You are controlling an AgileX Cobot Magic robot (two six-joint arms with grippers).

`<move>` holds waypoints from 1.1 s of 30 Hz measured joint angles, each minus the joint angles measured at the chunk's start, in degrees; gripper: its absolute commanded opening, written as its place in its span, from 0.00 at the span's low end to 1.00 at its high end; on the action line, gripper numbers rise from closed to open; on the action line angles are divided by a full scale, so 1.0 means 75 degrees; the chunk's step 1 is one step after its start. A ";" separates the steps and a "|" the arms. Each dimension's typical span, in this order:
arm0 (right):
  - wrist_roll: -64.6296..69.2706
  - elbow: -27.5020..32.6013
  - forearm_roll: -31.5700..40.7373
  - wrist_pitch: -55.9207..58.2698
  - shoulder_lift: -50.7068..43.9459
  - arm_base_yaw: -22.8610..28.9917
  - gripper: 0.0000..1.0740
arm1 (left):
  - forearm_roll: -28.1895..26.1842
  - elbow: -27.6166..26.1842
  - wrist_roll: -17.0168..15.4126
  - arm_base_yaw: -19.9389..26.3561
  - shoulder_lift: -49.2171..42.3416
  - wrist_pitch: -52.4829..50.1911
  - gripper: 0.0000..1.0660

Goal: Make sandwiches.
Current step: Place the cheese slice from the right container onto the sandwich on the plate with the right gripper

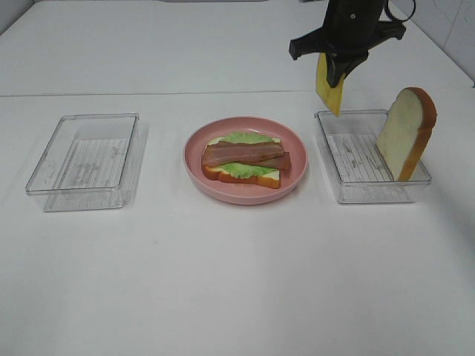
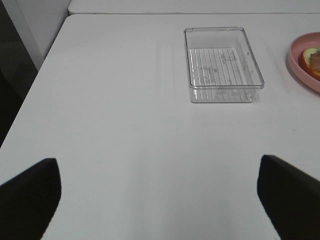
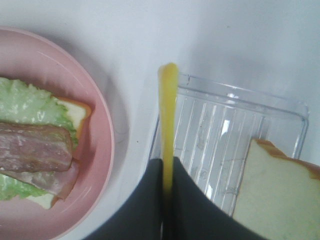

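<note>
**High view.** My right end effector (image 1: pixel 335 74) hangs at the upper right of the frame, over the far left corner of the right tray (image 1: pixel 371 197). It is closed flat on the cheese square (image 1: pixel 329 95), which dangles on edge below the fingers, touching nothing else. The arm behind it is cut off by the frame's top edge. At centre, the half-built sandwich (image 1: pixel 243 161) lies in the pink plate (image 1: pixel 245 196): a bottom slice, then lettuce (image 1: pixel 251 171), then bacon strips (image 1: pixel 245 154). The second bread slice (image 1: pixel 407 133) stands tilted at the right end of the right tray, rising above its rim. The left tray (image 1: pixel 44 187) sits at mid-left on the worktop (image 1: pixel 223 297). My left end effector (image 2: pixel 160 195) is outside this view.

**Right wrist view.** The cheese appears edge-on as a thin yellow band, so its face is hidden. My fingers merge into one dark mass around it. The plate, the sandwich and the leaning slice are each cut off by the frame.

**Left wrist view.** Only this view shows my left end effector: two dark fingertips spread wide, with nothing between them and their upper parts out of frame. The left tray is seen whole, and only a sliver of the plate shows.
</note>
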 measured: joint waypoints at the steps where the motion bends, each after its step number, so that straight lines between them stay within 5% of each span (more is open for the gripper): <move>1: 0.0000 -0.0015 0.0023 0.0000 -0.0183 0.0023 0.00 | 0.0000 0.0000 0.0000 0.0000 0.0000 0.0000 0.95; 17: 0.0000 -0.0015 0.0031 0.0008 -0.0504 0.1474 0.00 | 0.0000 0.0000 0.0000 0.0000 0.0000 0.0000 0.95; 24: -0.0206 -0.0015 0.0795 0.0008 -0.0481 0.2269 0.00 | 0.0000 0.0000 0.0000 0.0000 0.0000 0.0000 0.95; 33: -0.0550 -0.0015 0.1627 0.0000 -0.0053 0.2422 0.00 | 0.0000 0.0000 0.0000 0.0000 0.0000 0.0000 0.95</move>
